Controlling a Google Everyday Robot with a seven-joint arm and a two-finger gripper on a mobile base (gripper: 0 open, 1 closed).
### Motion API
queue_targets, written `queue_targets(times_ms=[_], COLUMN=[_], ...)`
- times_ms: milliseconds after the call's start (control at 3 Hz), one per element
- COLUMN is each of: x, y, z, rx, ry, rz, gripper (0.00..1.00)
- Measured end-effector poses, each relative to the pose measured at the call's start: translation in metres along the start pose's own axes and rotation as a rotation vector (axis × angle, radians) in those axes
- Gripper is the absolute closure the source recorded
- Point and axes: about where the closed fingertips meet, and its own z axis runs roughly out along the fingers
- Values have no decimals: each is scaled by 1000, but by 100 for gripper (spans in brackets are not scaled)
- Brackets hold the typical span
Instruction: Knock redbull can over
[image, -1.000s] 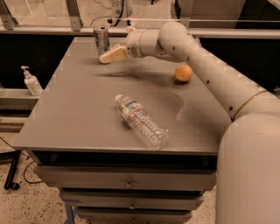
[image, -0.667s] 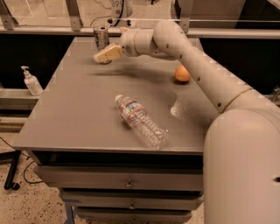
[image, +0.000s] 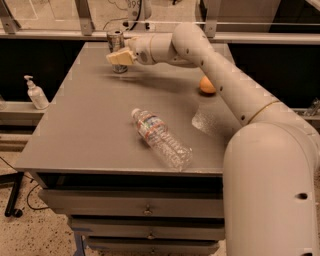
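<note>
The redbull can (image: 115, 42) stands upright at the far left corner of the grey table (image: 85, 130). It is slim, silver and dark with a silver top. My gripper (image: 119, 57) reaches across the table from the right and has its fingers around the can, covering its lower half. A clear plastic water bottle (image: 161, 138) with a red-and-white label lies on its side in the middle of the table, well short of the gripper.
An orange (image: 207, 85) sits on the table at the right, beside my arm. A white soap dispenser (image: 36, 93) stands on a ledge left of the table. A railing runs behind the table's far edge. Drawers are below the front edge.
My gripper has moved left and toward the can so that the can is now between its fingers. The can still stands upright.
</note>
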Motion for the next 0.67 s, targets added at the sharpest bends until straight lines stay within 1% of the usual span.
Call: queue_targets(times_ms=[333,667], x=[0,-3], y=[2,-1], z=[-8,-28], rx=[-6,-3], ry=[-9,11], rz=[17,0], gripper=[64,87])
